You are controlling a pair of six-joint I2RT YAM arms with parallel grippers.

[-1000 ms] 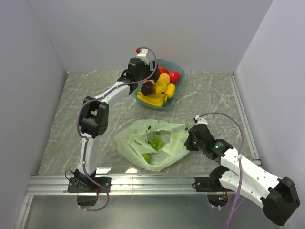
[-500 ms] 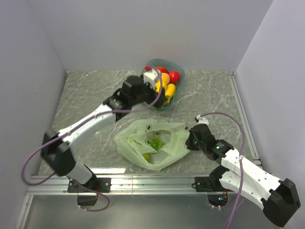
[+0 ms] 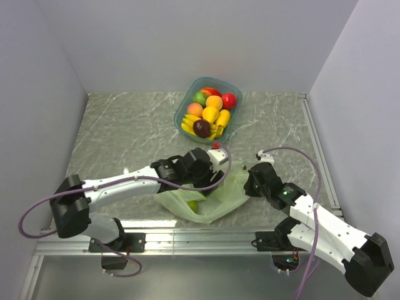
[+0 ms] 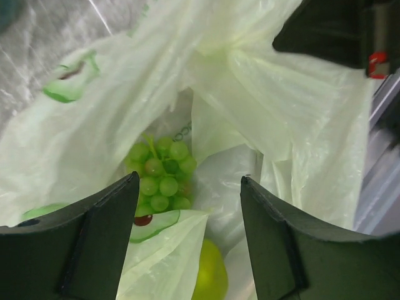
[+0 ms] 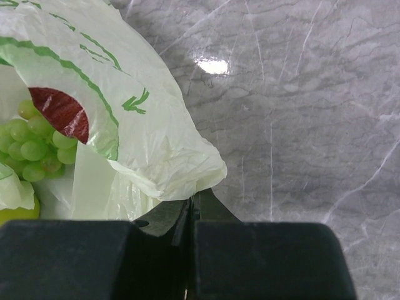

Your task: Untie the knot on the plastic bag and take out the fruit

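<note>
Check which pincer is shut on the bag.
The right pincer, clamped on the plastic bag's edge; the left pincer hovers open, facing the grapes.

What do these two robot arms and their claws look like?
The left arm and right arm both have white tube-like links joined by chunky black joints. A thin purple cable loops loosely along each. The left claw and right claw each have two flat, matte black fingers.

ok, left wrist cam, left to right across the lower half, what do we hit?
One finger of the left gripper → green grape cluster → yellow-green round fruit → the other finger; plastic bag behind all.
</note>
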